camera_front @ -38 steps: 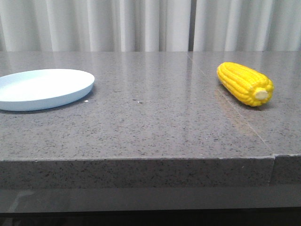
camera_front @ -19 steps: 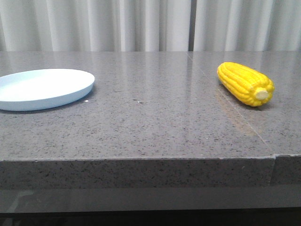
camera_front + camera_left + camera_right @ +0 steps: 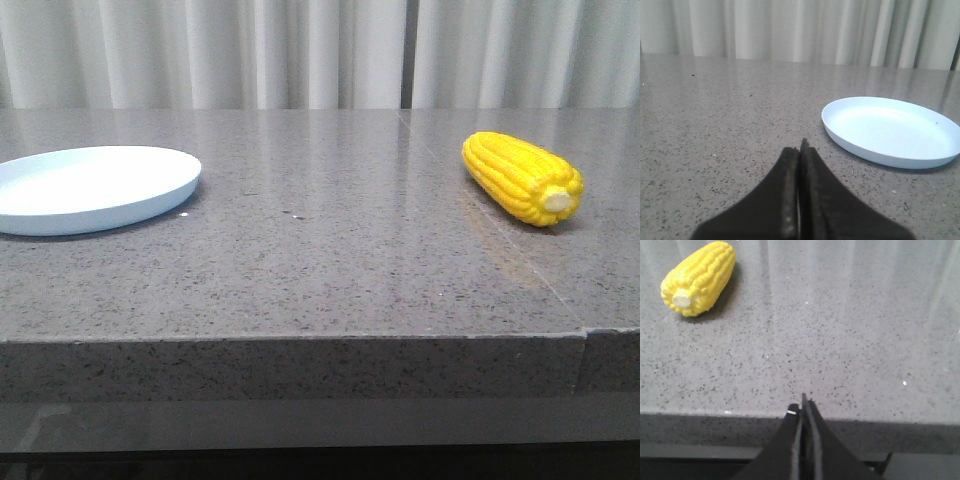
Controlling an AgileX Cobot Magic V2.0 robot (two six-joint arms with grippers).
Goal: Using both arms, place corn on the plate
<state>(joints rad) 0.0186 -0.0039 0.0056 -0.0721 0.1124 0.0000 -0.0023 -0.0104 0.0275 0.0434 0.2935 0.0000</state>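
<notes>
From the front, the corn [image 3: 522, 178] lies on its side at the right of the grey stone table [image 3: 320, 270], cream stub toward me; the plate [image 3: 92, 188] sits far to the left, well apart from it. Through my left wrist, my left gripper [image 3: 800, 150] has its fingers pressed together, holding nothing, the plate [image 3: 892, 131] near. Through my right wrist, my right gripper [image 3: 803, 407] is likewise pinched closed and empty at the table edge, the corn [image 3: 699, 278] well apart.

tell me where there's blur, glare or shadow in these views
Front view: sharp, soft sheen on the table, small shadow under the corn. Left wrist view: left tool blurred up close, plate crisp. Right wrist view: right tool soft, corn shadowed along one side.
</notes>
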